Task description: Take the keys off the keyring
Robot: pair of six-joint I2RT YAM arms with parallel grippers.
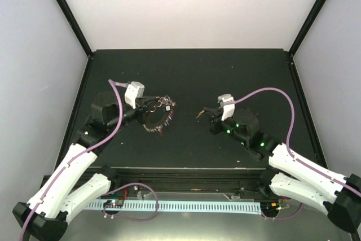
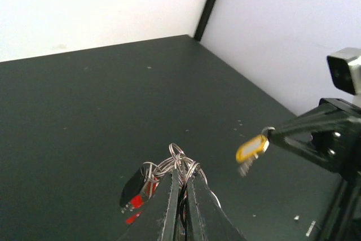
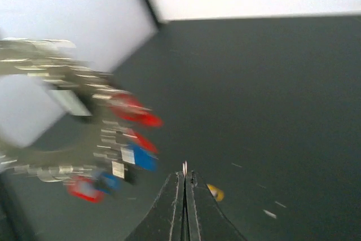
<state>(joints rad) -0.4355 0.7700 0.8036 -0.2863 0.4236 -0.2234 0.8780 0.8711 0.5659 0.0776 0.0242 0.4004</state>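
The left gripper (image 2: 181, 176) is closed narrow on the wire loops of the keyring (image 2: 176, 153). The keys (image 1: 159, 119) fan out around the keyring like a wreath. I judge this hold keeps the keyring steady for the other arm. I cannot tell if the bunch touches the table (image 1: 186, 71). The right gripper (image 1: 203, 114) is shut on one yellow-headed key (image 2: 252, 148). This key is to the right of the keyring, apart from it with a clear gap, so it seems to be off the keyring already.

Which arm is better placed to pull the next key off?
Right, probably. The left claw is shut on the keyring, steadying the keys; the right claw pinches only one yellow key, clear of them.
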